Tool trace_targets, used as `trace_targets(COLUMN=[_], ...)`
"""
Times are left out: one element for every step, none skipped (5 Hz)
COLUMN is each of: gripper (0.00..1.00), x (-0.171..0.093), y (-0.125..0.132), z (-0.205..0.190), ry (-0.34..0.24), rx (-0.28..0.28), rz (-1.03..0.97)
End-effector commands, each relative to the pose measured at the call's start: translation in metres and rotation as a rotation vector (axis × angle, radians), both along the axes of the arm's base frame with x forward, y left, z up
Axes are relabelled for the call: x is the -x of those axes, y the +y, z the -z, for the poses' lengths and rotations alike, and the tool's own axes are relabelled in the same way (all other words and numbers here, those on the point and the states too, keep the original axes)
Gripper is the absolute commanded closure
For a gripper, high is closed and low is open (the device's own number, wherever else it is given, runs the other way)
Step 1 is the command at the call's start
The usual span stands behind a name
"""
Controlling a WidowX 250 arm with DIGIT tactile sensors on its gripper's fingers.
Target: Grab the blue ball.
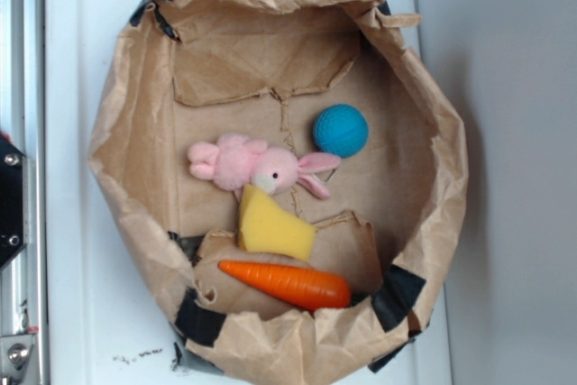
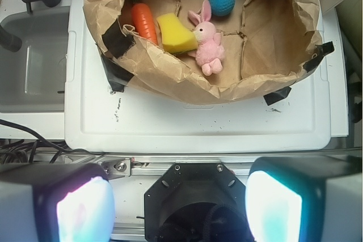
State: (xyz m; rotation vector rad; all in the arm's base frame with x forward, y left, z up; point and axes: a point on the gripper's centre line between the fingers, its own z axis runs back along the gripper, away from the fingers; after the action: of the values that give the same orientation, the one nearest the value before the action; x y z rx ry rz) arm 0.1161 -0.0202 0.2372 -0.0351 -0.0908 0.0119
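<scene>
— What is being seen inside the paper bag (image 1: 135, 132), going left to right in the exterior view?

— A pink plush bunny (image 1: 257, 166) is being shown lying just left of the middle of the bag's floor, its ears pointing right. Below it, a yellow sponge wedge (image 1: 273, 224) is being pressed against the bunny's head, and an orange carrot (image 1: 287, 283) is lying along the bag's near wall. The blue ball (image 1: 341, 130) is being seen to the right of the bunny, toward the far right of the floor, apart from the ears and well clear of the right wall.

— Is room being left around the ball?

— Bare brown paper is being shown on every side of it; the crumpled rim is being held up all round the floor. The bag itself is being carried by a white lid (image 1: 72, 223), its wall reaching past the lid's right edge.

— And the gripper (image 2: 180, 208)?

— In the wrist view it is being held spread wide, nothing between its pads (image 2: 273, 202), outside the bag, beyond the lid's near edge and over a metal rail (image 2: 170, 164).
</scene>
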Motion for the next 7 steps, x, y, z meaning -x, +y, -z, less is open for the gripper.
trace_targets(gripper=[0.0, 0.0, 0.0, 0.0, 0.0, 0.0, 0.0], x=[0.0, -0.05, -0.1, -0.149, -0.149, -0.149, -0.149], y=[0.0, 0.009, 0.017, 0.038, 0.038, 0.038, 0.038], z=[0.0, 0.016, 0.025, 0.037, 0.037, 0.037, 0.037], ry=[0.0, -0.01, -0.04, -0.062, -0.062, -0.062, -0.062], rx=[0.0, -0.002, -0.012, -0.004, -0.004, -0.004, -0.004], rz=[0.0, -0.056, -0.106, -0.205, -0.205, -0.205, -0.205])
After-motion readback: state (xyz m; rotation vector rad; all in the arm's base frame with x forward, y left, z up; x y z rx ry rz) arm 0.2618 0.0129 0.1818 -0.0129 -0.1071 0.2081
